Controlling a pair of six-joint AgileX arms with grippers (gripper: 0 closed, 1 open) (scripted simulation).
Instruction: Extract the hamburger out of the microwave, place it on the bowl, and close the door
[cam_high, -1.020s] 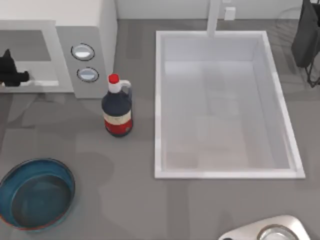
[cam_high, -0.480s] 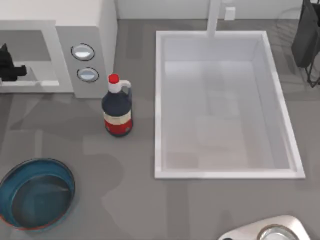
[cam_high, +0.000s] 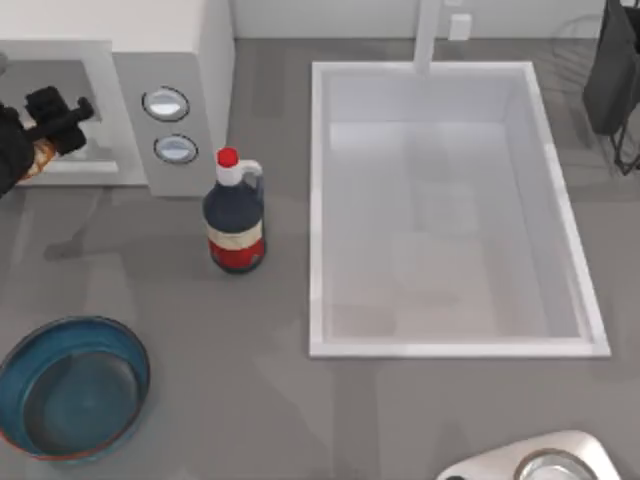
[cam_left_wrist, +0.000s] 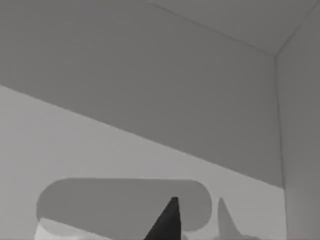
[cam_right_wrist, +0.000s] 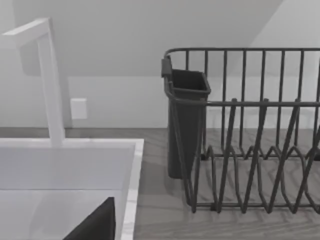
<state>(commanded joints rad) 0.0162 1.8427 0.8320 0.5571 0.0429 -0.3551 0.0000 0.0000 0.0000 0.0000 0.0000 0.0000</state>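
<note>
The white microwave (cam_high: 170, 60) stands at the back left, its cavity open toward the front; the door is out of view. My left gripper (cam_high: 52, 128) sits at the front edge of that cavity, shut on the hamburger (cam_high: 36, 160), which shows as an orange-brown patch beside the black fingers. In the left wrist view, one black fingertip (cam_left_wrist: 167, 222) points into the microwave's bare grey inside. The teal-blue bowl (cam_high: 72, 385) rests at the front left, well in front of the gripper. My right gripper (cam_right_wrist: 97, 222) is parked near the sink, with one dark finger showing.
A dark bottle (cam_high: 235, 215) with a red cap stands just in front of the microwave's knobs. A large white sink (cam_high: 318, 200) with a faucet (cam_high: 428, 35) takes up the middle and right. A dark dish rack (cam_right_wrist: 250, 140) stands at the back right. A shiny metal round thing (cam_high: 545, 465) lies front right.
My left gripper has shifted right and out to the front edge of the cavity. The hamburger's orange patch now shows at its fingers.
</note>
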